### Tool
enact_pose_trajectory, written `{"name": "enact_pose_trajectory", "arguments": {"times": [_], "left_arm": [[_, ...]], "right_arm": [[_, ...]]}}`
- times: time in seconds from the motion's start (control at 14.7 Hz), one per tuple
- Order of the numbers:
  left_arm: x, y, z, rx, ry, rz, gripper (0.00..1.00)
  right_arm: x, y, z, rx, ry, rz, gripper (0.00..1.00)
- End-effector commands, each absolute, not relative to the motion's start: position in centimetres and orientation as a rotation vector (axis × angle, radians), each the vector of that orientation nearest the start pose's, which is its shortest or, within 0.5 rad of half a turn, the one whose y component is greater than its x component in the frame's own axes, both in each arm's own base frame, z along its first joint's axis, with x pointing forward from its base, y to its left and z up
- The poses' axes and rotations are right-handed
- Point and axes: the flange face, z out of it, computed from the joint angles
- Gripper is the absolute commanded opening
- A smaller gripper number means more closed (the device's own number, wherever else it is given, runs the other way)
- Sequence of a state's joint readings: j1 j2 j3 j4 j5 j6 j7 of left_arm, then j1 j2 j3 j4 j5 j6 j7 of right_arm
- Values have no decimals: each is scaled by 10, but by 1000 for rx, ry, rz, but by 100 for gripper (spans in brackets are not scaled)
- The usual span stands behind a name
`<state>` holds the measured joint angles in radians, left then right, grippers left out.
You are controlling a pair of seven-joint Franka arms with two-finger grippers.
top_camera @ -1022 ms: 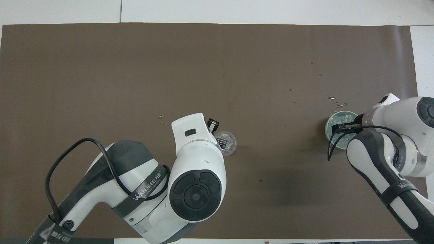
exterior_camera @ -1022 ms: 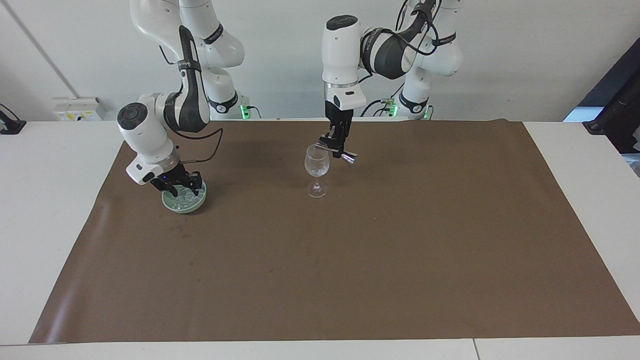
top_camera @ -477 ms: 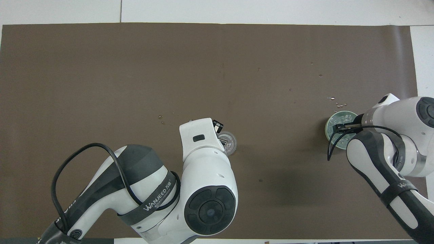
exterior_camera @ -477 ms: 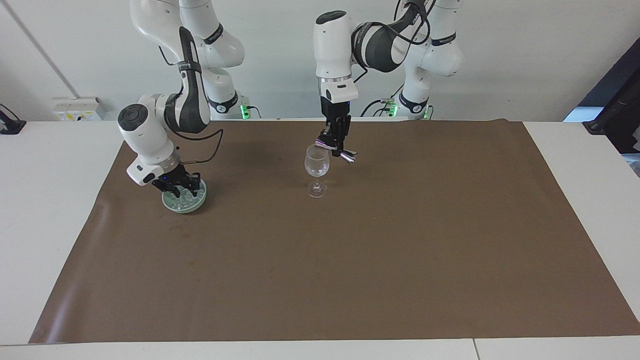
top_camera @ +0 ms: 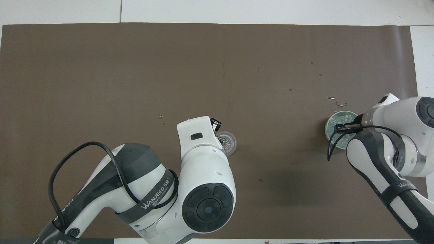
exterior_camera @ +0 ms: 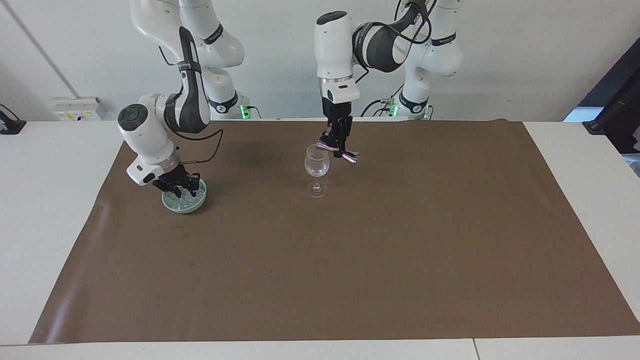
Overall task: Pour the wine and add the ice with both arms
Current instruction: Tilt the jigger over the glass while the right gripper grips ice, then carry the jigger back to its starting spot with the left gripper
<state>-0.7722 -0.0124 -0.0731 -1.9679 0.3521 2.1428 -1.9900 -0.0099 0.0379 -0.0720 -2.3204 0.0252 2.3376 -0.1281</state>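
Left pincer (exterior_camera: 336, 148) clenched on something at glass (exterior_camera: 317, 165) rim; right pincer (exterior_camera: 179, 189) in ice bowl (exterior_camera: 195, 204), grip unclear.

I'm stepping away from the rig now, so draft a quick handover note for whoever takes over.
Left gripper: closed on something, over the rim of the stemmed glass, mid-table.
Right gripper: down in the green bowl among the ice, at the right arm's end.
Done: cannot tell whether the glass holds ice; no wine shows in it.
Left: carry ice to the glass, pour wine; no bottle in view.
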Motion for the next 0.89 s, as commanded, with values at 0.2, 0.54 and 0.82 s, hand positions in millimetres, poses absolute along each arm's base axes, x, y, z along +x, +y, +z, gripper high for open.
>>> {"name": "enact_pose_trajectory", "arguments": {"times": [0.2, 0.54, 0.82], "left_arm": [[445, -388, 499, -2757, -1872, -183, 0], [503, -298, 482, -2759, -2004, 333, 0], [537, -186, 460, -2755, -2208, 603, 0]], "right_arm": [[507, -43, 322, -3110, -59, 11, 36], [507, -43, 322, -3110, -59, 11, 34], [507, -43, 322, -3110, -59, 11, 34]]}}
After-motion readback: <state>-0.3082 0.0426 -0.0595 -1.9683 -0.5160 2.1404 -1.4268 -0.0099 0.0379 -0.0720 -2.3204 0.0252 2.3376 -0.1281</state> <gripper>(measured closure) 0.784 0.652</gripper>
